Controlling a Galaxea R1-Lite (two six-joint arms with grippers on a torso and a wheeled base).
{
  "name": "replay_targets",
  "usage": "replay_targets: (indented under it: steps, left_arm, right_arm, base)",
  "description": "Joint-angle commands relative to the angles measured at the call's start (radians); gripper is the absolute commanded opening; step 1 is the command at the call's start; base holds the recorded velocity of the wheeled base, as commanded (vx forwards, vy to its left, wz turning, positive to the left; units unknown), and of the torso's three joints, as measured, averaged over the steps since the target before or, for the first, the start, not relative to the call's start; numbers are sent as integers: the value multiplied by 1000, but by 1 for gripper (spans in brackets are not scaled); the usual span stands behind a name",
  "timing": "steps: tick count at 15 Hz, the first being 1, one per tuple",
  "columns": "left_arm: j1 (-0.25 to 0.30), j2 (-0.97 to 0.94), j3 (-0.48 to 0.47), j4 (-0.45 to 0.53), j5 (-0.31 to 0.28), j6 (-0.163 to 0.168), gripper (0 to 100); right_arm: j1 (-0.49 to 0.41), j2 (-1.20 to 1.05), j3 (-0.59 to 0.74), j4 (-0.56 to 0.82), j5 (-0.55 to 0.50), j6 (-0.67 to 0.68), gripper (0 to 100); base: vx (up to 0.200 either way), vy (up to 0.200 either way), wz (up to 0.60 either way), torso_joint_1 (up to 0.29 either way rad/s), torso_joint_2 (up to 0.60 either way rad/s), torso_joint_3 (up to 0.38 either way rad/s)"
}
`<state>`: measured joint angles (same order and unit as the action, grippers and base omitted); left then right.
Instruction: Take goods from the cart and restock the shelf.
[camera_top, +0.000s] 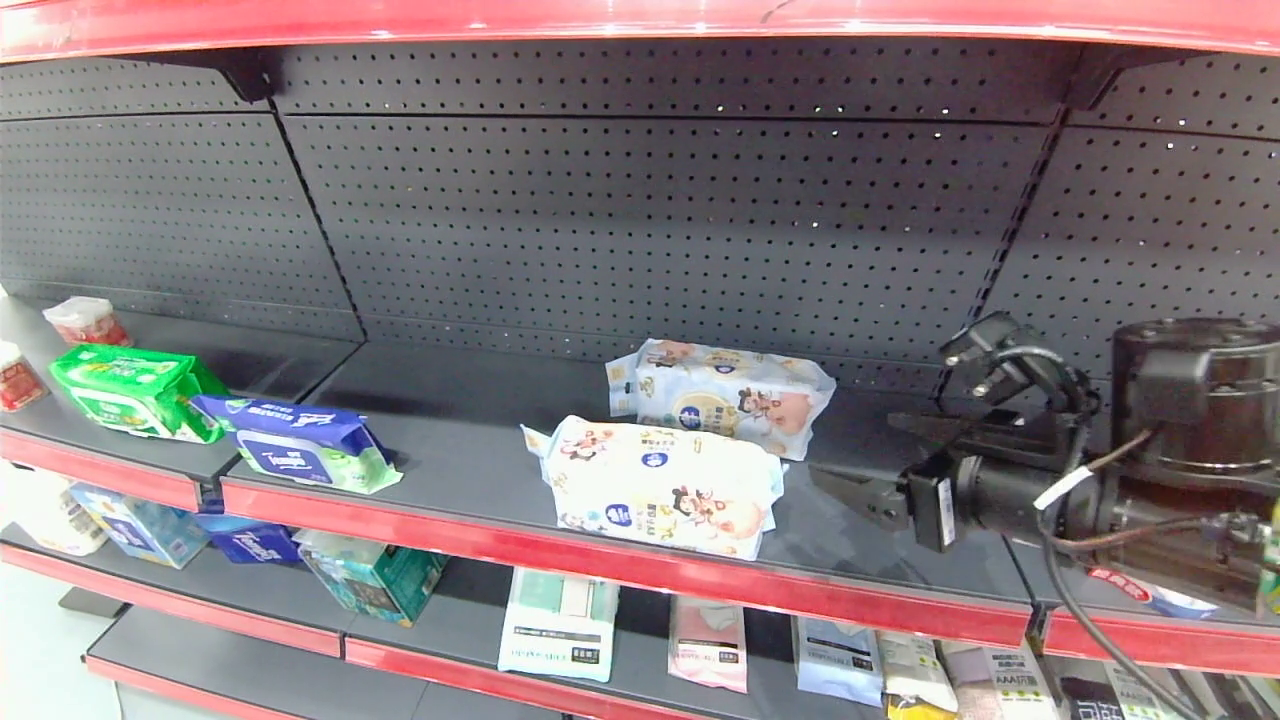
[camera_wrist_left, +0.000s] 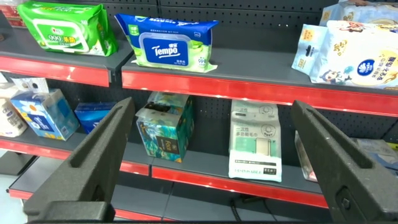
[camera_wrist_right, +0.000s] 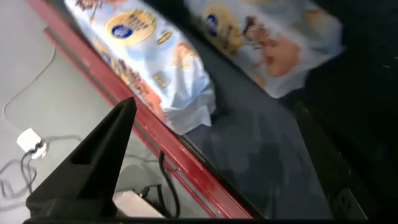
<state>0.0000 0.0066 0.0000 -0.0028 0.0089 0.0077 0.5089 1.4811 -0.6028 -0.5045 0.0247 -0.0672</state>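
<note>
On middle shelf (camera_top: 450, 420), centre: two cartoon-print wipe packs. Front pack (camera_top: 660, 485) lies at red lip, rear pack (camera_top: 725, 395) just behind it. Right arm stretched level over shelf from right side. Right gripper (camera_top: 858, 455) points toward packs, just beside front pack, fingers spread, empty. Left gripper (camera_wrist_left: 212, 112) held lower, facing shelf fronts, fingers wide apart, empty. Blue pack (camera_top: 300, 440) and green pack (camera_top: 135, 390) lie farther left on same level.
</note>
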Motion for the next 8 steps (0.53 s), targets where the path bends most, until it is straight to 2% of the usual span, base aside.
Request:
replay_targets:
  steps: [1,4,8]
  left_arm:
    - [-2,12,0,0,0,0,100]
    - [-5,24,0,0,0,0,100]
    - [-25,56,0,0,0,0,100]
  right_arm:
    - [-36,-179,60,0,-63,32,100]
    - [-164,-404,163,6,-111,26,100]
    - [-503,-605,274,12,-114,-8,100]
  base:
    - [0,0,0,0,0,0]
    - [0,0,0,0,0,0]
    - [0,0,0,0,0,0]
